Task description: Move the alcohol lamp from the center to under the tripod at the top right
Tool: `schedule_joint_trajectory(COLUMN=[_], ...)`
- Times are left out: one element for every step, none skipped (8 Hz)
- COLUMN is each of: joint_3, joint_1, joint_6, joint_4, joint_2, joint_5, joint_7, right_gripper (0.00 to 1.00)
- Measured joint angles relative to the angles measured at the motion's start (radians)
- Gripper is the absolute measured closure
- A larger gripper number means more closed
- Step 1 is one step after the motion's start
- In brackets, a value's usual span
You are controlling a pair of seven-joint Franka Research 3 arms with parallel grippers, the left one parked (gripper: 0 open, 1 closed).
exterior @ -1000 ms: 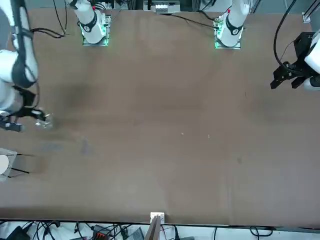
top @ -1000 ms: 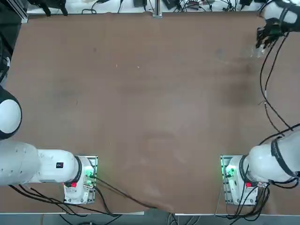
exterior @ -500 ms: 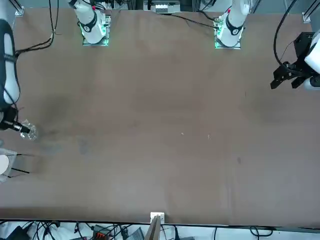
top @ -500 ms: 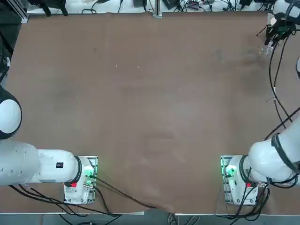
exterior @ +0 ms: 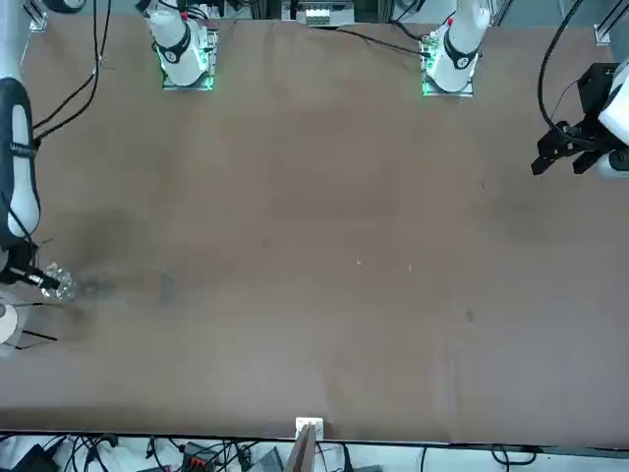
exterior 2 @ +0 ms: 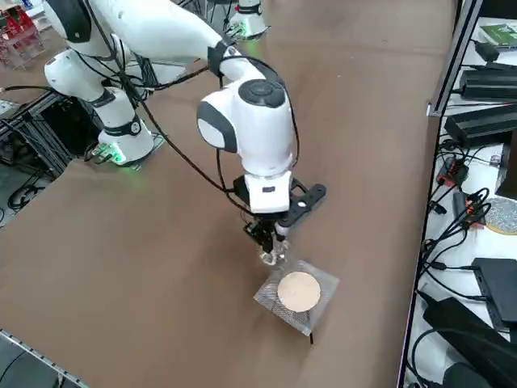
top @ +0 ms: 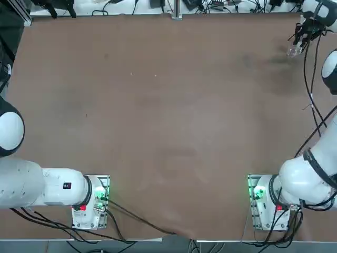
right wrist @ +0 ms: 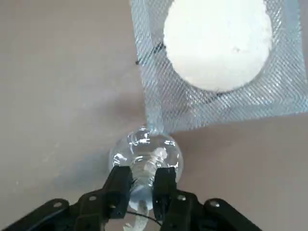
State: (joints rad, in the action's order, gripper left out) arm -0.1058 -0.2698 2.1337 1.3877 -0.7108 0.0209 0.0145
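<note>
Top: we see the right gripper [top: 301,38] at the table's far right corner, pinching the alcohol lamp [top: 293,51]. Front: lamp [exterior: 62,285] beside the tripod [exterior: 8,324]. Side: lamp [exterior 2: 271,257] at the mesh edge. Wrist: fingers [right wrist: 165,183] clamp the lamp's neck.

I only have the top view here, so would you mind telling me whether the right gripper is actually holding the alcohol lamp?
Observer: Yes. In the wrist view the right gripper is shut on the alcohol lamp's neck.
Operator: Thank you. Is the tripod nearby?
Observer: Yes. The side view shows the tripod right beside the lamp.
Operator: Is the lamp under it yet?
Observer: Not yet. In the wrist view the lamp sits just outside the mesh's corner.
</note>
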Motion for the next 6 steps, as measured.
schedule_joint_trajectory(joint_3=[0.0, 0.0, 0.0, 0.0, 0.0, 0.0], joint_1=[-0.007, -0.011, -0.012, -0.012, -0.014, -0.016], joint_6=[-0.001, -0.002, -0.003, -0.003, -0.002, -0.002], joint_4=[-0.017, -0.025, -0.026, -0.026, -0.03, -0.031], joint_2=[-0.022, -0.037, -0.046, -0.054, -0.057, -0.057], joint_5=[-0.002, -0.003, -0.004, -0.004, -0.004, -0.006], joint_7=[0.0, 0.0, 0.0, 0.0, 0.0, 0.0], right_gripper=[0.72, 0.72, 0.72, 0.72, 0.72, 0.72])
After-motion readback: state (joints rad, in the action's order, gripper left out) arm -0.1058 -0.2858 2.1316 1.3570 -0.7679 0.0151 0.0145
